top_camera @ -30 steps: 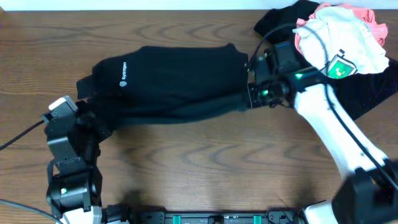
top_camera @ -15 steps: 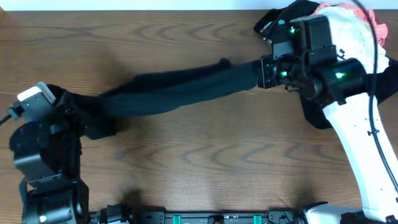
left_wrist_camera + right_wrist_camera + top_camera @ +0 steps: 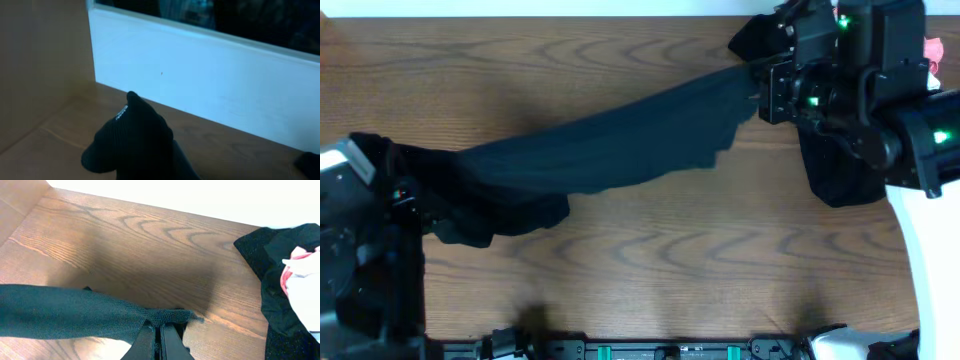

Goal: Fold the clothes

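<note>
Overhead: the black shirt (image 3: 610,150) hangs in a sagging band between the left gripper (image 3: 405,192) and the right gripper (image 3: 767,88), one at each end. The pile of clothes (image 3: 835,180) lies just behind and under the right gripper. Best to lower both ends together with even pull, so the cloth lands flat on the table (image 3: 640,260), clear of that pile.

Left wrist: bunched black cloth covers the gripper. It seems pinched on the shirt, though the grip itself is hidden.

Right wrist: the fingers (image 3: 172,342) are pressed together on the shirt's edge. The shirt trails off to their left and the pile sits to their right.
</note>
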You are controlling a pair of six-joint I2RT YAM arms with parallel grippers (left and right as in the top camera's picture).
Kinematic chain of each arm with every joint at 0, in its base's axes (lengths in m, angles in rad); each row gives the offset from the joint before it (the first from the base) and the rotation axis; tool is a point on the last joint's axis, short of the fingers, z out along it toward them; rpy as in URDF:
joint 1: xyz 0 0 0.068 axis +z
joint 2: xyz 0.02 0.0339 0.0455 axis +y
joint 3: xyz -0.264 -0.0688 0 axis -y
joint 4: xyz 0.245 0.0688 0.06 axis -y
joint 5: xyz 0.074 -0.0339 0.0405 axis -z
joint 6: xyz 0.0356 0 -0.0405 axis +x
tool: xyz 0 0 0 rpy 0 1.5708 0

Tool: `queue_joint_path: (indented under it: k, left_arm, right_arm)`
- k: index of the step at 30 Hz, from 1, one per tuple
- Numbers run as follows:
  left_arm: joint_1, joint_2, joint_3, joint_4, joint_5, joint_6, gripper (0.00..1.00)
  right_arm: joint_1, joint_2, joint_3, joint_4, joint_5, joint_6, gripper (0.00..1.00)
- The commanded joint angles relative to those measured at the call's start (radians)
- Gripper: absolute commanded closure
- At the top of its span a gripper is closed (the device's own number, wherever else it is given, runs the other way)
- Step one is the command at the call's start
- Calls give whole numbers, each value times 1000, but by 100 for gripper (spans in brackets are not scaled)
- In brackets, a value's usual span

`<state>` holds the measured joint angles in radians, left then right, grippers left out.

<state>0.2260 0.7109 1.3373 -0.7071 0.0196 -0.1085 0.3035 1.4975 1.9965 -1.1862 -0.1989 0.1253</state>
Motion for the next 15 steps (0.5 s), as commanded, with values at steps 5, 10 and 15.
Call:
queue_joint_path:
  k: [5,10,15]
  left_arm:
    - [-3,-3,121,-50,-4,23,94]
    - [-3,-2,180,-132,25,23,94]
    - [-3,-2,238,-231,55,18,94]
  right_arm:
    - [-9,-19,126,-79,20,13,99]
    - [-8,-21,196,-156,70,21,99]
    - [-8,-23,245,-227,79,48,99]
